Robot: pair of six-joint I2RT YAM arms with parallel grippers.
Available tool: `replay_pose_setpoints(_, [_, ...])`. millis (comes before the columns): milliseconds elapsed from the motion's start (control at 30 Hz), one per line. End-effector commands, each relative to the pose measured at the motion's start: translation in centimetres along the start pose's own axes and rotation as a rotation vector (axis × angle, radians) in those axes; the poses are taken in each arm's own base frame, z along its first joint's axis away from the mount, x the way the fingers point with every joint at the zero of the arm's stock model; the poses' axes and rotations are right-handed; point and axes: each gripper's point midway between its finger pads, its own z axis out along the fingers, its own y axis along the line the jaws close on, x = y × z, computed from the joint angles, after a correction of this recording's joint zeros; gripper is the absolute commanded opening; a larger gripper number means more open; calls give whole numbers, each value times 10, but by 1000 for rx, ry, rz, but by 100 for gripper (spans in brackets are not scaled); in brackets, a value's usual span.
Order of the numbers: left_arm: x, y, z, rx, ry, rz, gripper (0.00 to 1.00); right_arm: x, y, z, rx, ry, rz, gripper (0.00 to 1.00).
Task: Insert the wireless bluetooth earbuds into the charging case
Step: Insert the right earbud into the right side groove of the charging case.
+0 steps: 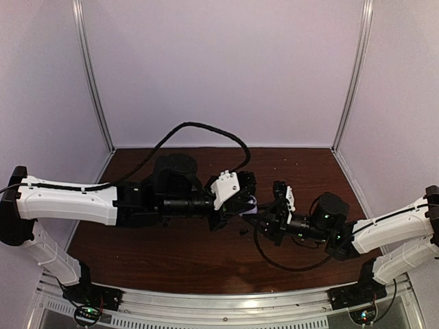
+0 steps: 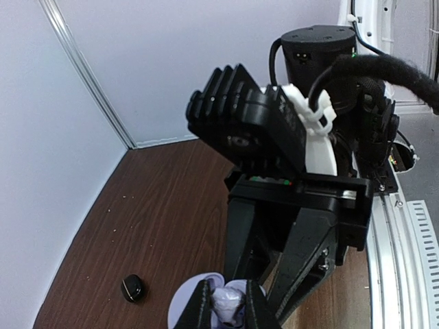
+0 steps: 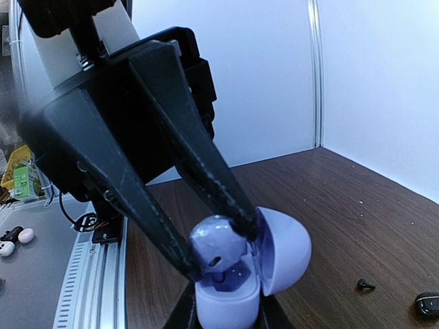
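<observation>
A lavender charging case stands upright with its lid open, gripped at its base by my right gripper. My left gripper comes in from the left, nearly level, shut on a pale lavender earbud. The earbud sits at the case's mouth, partly inside it. In the left wrist view the earbud is pinched between the left gripper's fingertips, with the case under it. In the top view both grippers meet at mid-table around the case. A tiny black stemmed earbud lies on the table.
A small black rounded object lies on the brown table to the left of the case; it also shows at the right wrist view's edge. Two pale small items lie beyond the metal rail. White walls enclose the table.
</observation>
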Motion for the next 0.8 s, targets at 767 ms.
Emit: replay_pose_setpoints(767, [-50,-1,-14,37,-73,35,42,-15,10,-3,-43,-55,-25,5])
